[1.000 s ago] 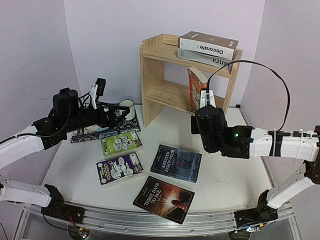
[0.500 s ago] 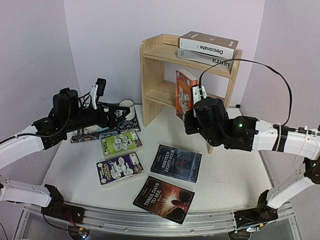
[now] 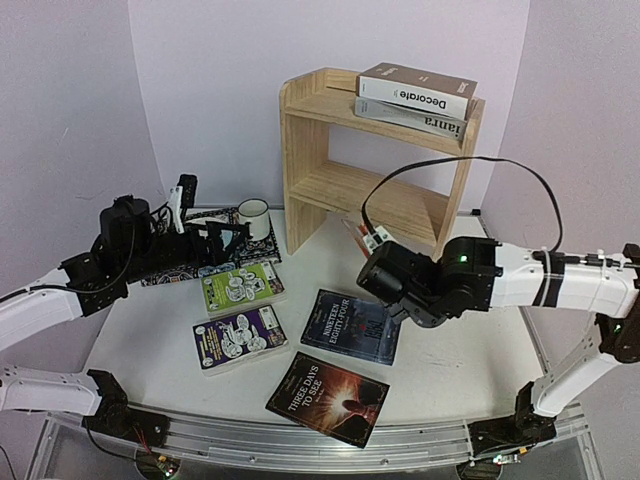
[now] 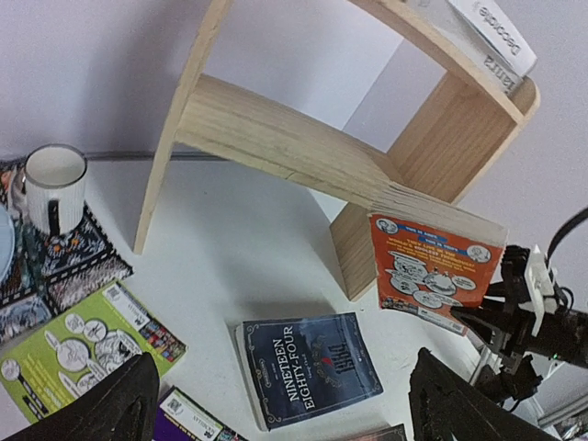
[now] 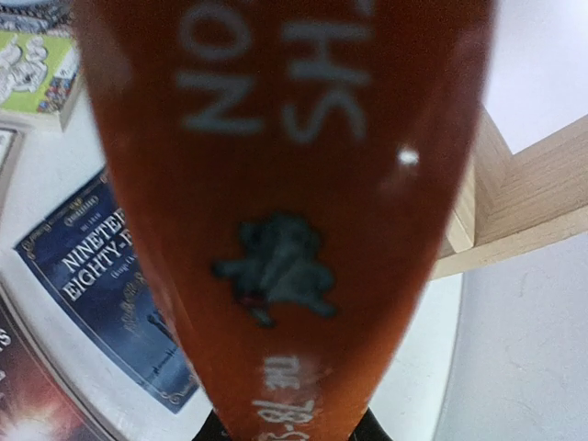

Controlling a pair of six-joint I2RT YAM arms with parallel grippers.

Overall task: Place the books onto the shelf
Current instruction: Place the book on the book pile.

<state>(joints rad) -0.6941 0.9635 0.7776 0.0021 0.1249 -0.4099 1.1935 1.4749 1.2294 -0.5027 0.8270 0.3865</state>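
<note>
My left arm [image 3: 45, 300] reaches forward and inward from the left side, and the left gripper [image 3: 222, 238] is held low with its jaws spread wide and nothing between them. My right arm [image 3: 560, 282] crosses in from the right side, wrist pointing left. The right gripper [image 3: 368, 238] has its jaws clamped on the orange book [image 4: 436, 271].

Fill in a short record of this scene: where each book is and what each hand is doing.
top of shelf: Decorate stacked on grey book
right hand: shut on orange book, held off the table in front of the shelf
left hand: open, holding nothing, near the mug
flat on table: green book, purple book, Nineteen Eighty-Four, Three Days to See
</note>
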